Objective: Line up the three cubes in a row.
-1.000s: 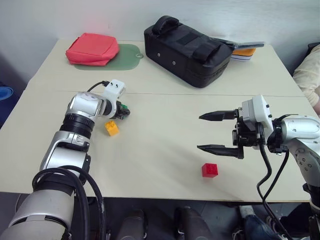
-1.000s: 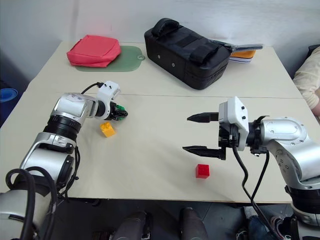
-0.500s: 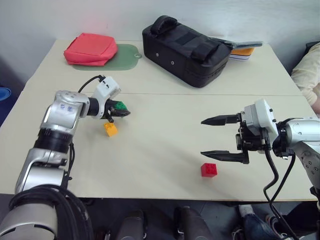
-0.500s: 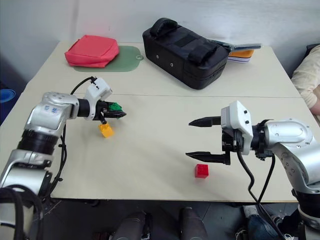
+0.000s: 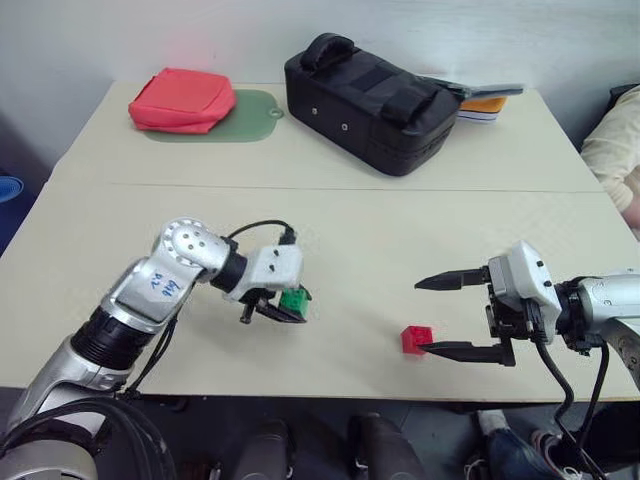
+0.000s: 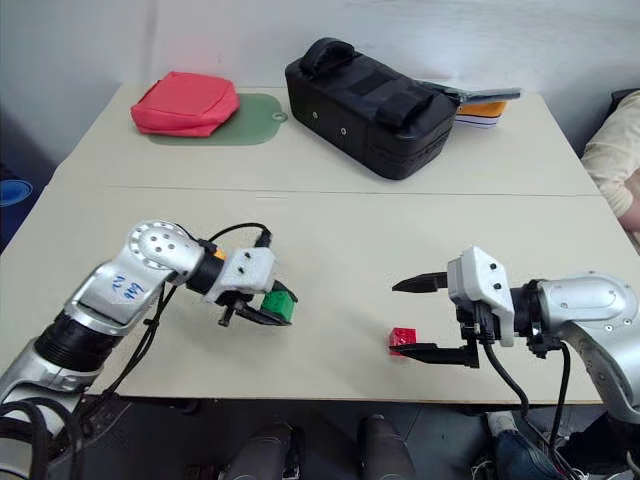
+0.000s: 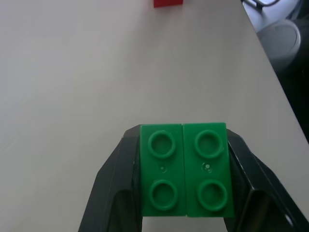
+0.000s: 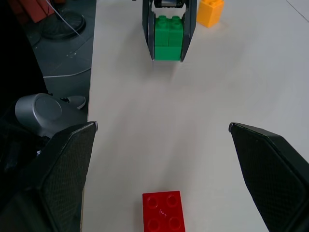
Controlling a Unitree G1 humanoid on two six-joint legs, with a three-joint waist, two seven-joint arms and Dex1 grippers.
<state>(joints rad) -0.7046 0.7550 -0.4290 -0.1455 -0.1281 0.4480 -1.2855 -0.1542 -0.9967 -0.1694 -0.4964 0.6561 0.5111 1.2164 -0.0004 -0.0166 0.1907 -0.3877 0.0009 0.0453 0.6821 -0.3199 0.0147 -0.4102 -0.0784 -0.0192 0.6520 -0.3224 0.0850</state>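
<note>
The green cube (image 7: 183, 169) is a small studded building brick; in the left wrist view it looks like two narrow pieces side by side, with four round studs facing the camera. The left tool (image 5: 277, 308) is closed on it, one black finger on each side, and holds it just above the worktop (image 5: 350, 230) near the front edge. The red cube (image 5: 417, 339) has also round studs on top. It lies on the worktop near the front edge, right of the centre, well apart from the green cube. The right tool (image 5: 448, 316) stands wide and holds nothing; its lower finger (image 5: 460, 350) is higher than the red cube and does not touch it. In the right wrist view the red cube lies between the two spread fingers. The yellow-orange cube (image 8: 211, 12) is seen in the right wrist view, on the worktop just behind the left tool and the green cube.

At the back of the worktop there is a black bag (image 5: 375, 100), closed, so its content cannot be seen. A red pouch (image 5: 182, 98) lies on a green mat (image 5: 250, 115) at the back left.

Compared with one second ago, the left tool has carried the green cube from beside the yellow-orange cube toward the front edge and nearer to the red one. The right tool has come down, but its lower finger is still well above the red cube. The red cube has not moved.
</note>
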